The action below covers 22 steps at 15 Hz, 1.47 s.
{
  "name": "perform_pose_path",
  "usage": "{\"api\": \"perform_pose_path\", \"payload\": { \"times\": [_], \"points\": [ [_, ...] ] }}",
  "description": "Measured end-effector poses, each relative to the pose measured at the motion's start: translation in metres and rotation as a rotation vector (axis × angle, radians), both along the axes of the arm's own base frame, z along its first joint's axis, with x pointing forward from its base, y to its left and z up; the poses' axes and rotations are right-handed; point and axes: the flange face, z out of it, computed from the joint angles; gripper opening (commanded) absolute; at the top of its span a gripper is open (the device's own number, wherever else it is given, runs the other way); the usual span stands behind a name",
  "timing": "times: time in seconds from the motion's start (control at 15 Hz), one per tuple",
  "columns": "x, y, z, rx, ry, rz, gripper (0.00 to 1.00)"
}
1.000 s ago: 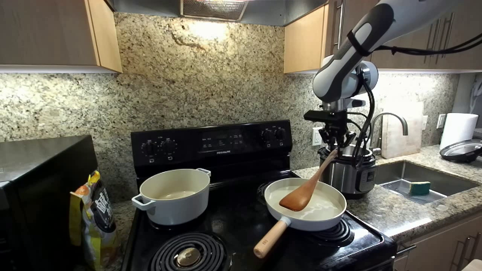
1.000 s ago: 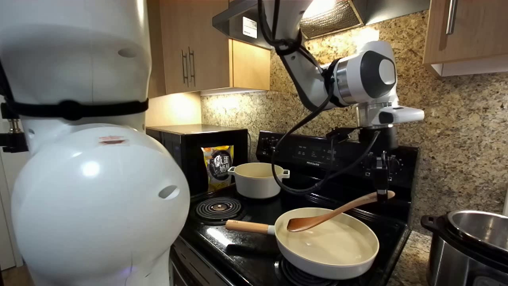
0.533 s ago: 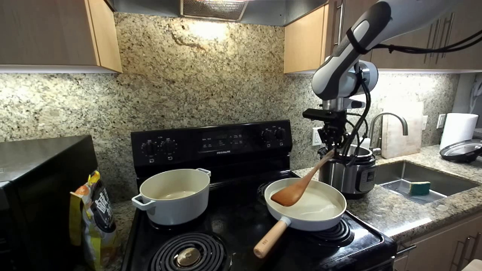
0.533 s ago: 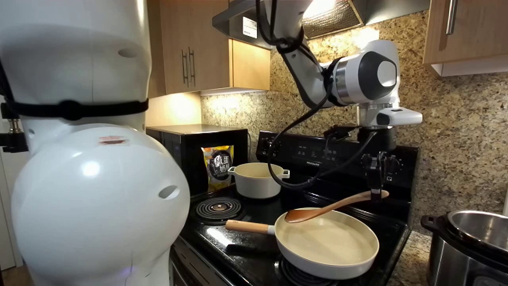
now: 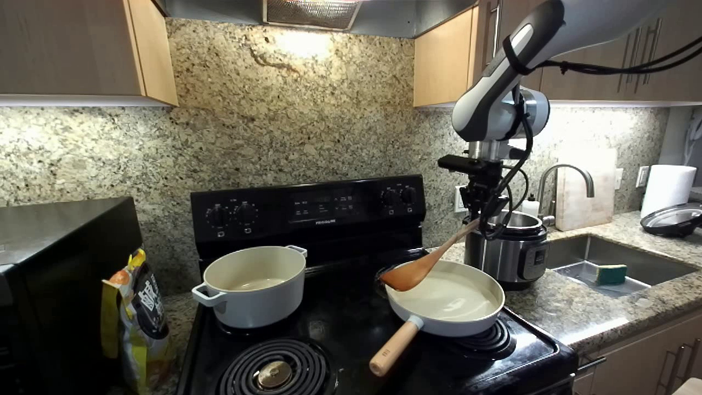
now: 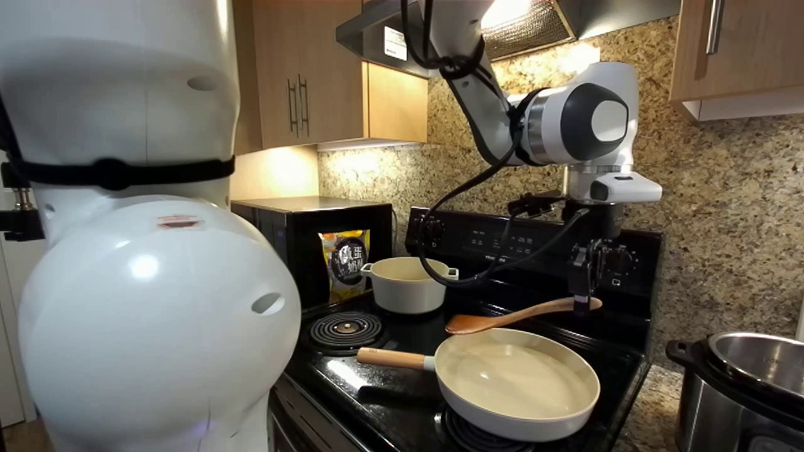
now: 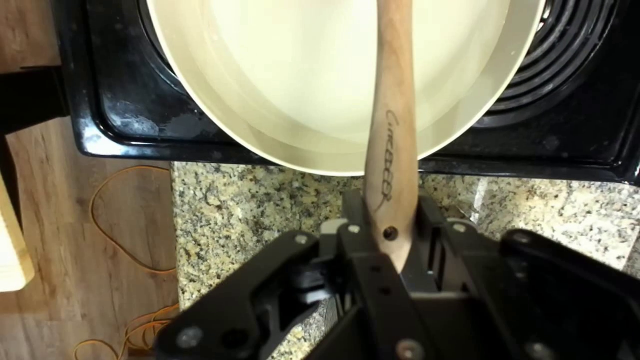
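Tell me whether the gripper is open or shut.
Shut: in the wrist view, the gripper holds the wooden spatula near its handle end, fingers against both sides.

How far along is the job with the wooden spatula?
Done so far: the pan sits on the stove, and the wooden spatula is gripped, jaws shut on its handle. In hand: it's held tilted over the pan. Left, perhaps: putting it down, as the jaws haven't let go.
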Motion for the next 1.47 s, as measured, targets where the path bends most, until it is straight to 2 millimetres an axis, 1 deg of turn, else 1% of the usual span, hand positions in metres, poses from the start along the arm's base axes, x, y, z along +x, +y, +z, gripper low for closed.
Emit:
{"api": "perform_pose_path", "payload": {
  "times": [0.2, 0.27, 0.47, 0.67, 0.93, 1.2, 1.33, 1.47],
  "points": [
    [0.000, 0.000, 0.000, 0.000, 0.000, 0.000, 0.26],
    [0.000, 0.000, 0.000, 0.000, 0.000, 0.000, 0.11],
    [-0.001, -0.002, -0.001, -0.003, 0.004, 0.000, 0.11],
    [-0.004, -0.011, -0.010, -0.014, 0.025, -0.025, 0.11],
    [-0.012, -0.032, -0.026, -0.056, 0.071, -0.086, 0.11],
    [-0.024, -0.061, -0.044, -0.115, 0.127, -0.158, 0.11],
    [-0.028, -0.077, -0.048, -0.143, 0.143, -0.197, 0.11],
    [-0.028, -0.094, -0.046, -0.170, 0.142, -0.235, 0.11]
  ]
}}
